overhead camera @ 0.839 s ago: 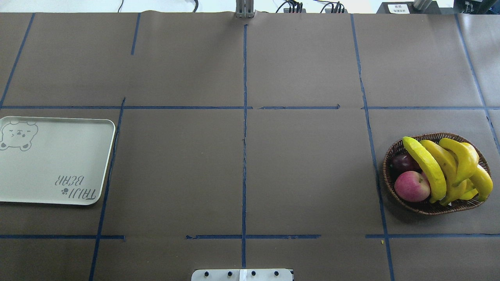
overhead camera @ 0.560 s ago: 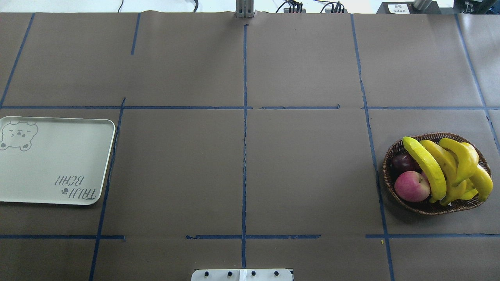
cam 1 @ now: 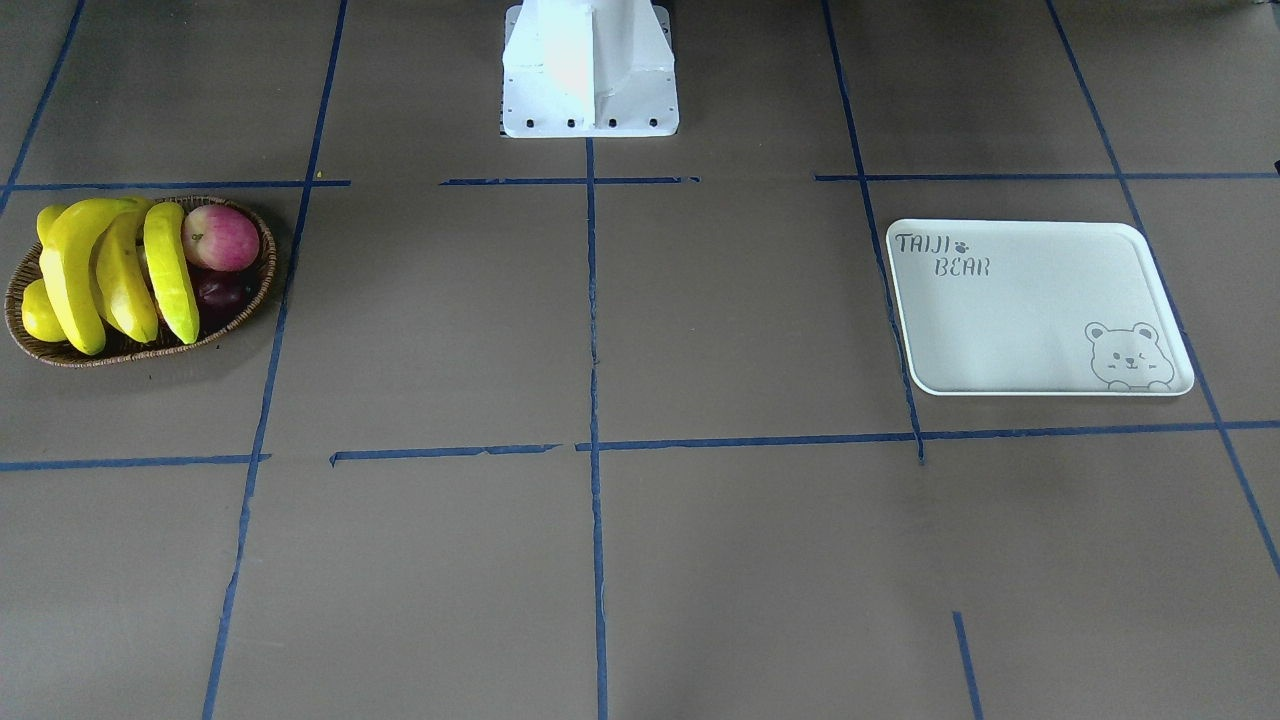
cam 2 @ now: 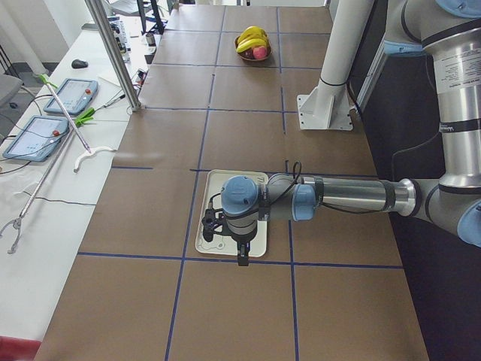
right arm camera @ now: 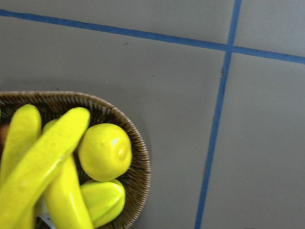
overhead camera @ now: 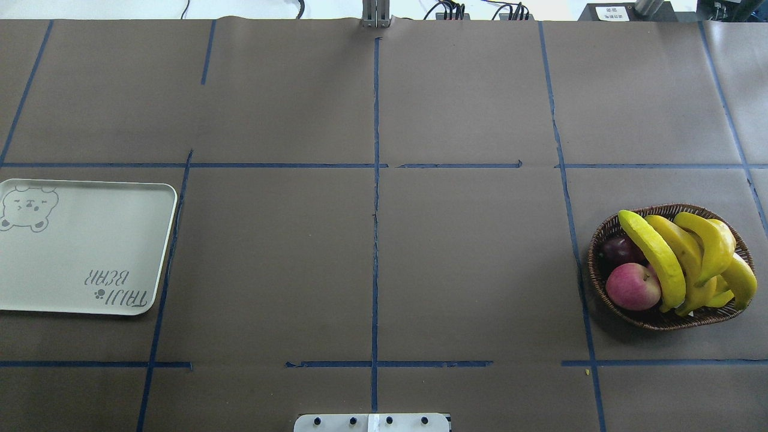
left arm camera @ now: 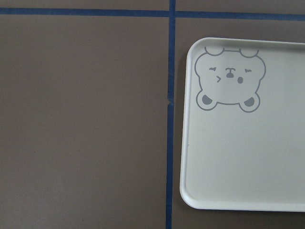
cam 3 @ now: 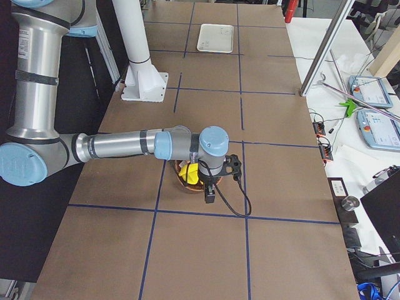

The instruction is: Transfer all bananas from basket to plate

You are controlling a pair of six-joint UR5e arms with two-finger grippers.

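A table (overhead camera: 468, 264) covered in brown paper and divided into fields by blue tape lines (overhead camera: 375, 240) is shown, with the robot's white pedestal (cam 1: 590, 70) bolted at the middle of the robot's edge. The basket (overhead camera: 660, 324) of brown wicker is set on the robot's right side of the table, and the bananas (overhead camera: 657, 258) are heaped in it, side by side and partly over one another, their tips reaching over the rim. A red apple (overhead camera: 631, 286) and a dark purple fruit (overhead camera: 618, 247) are lodged beside them in the same basket, and a round yellow fruit (right arm camera: 105, 151) is seen against the wicker wall in the right wrist view. The plate (overhead camera: 84, 240) is laid flat on the robot's left side, well apart from the basket, with only its grey bear drawing (overhead camera: 27, 207) and its lettering (overhead camera: 117, 288) on it. The left arm (cam 2: 346, 197) is stretched out level, and the left gripper (cam 2: 242, 259) is held beyond the outer side of the plate. The right arm (cam 3: 119, 147) is stretched out likewise, and the right gripper (cam 3: 209, 197) is held beyond the outer side of the basket. Whether either gripper is open or closed cannot be told, since both are shown only in the side views.
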